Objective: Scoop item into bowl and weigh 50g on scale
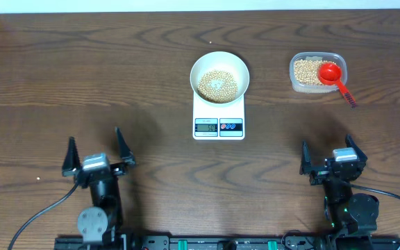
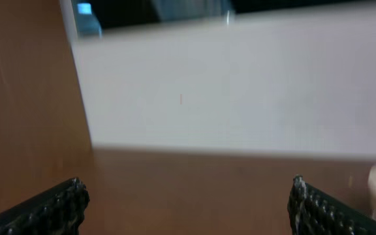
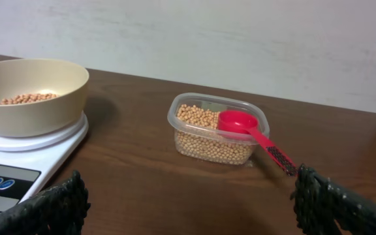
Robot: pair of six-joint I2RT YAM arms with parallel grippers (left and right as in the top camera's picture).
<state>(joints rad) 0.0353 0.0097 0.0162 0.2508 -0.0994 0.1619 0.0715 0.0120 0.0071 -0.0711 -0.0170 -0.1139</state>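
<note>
Beans (image 1: 218, 85) sit in a heap inside the white bowl (image 1: 219, 55), and the bowl is centred on the scale (image 1: 219, 111), mid-table toward the far edge. Scale display + red/blue btns face the robot; digits too small to read.

More beans fill a clear tub (image 1: 334, 60), to the right of the scale and well apart from it. Red scoop (image 1: 330, 71) rests in the tub on the beans, cup up, w/ the handle sticking out over the near-right rim toward the robot's right side.

Left gripper (image 1: 94, 136) is moving near the front-left of the table (image 1: 117, 69), jaws spread wide, nothing between them, well apart from the scale. Its wrist view is blurry: only a pale wall (image 2: 240, 85), brown wood, and a pale blob at the right edge, can't tell what.

Right gripper (image 1: 327, 142) is at front-right, also spread wide and empty, near side of the tub, not touching. In the right wrist view the tub and scoop lie straight ahead and the scale and bowl off to the left, w/ bare wood between.

Black cables (image 1: 40, 208) trail from both grippers toward the front edge.
</note>
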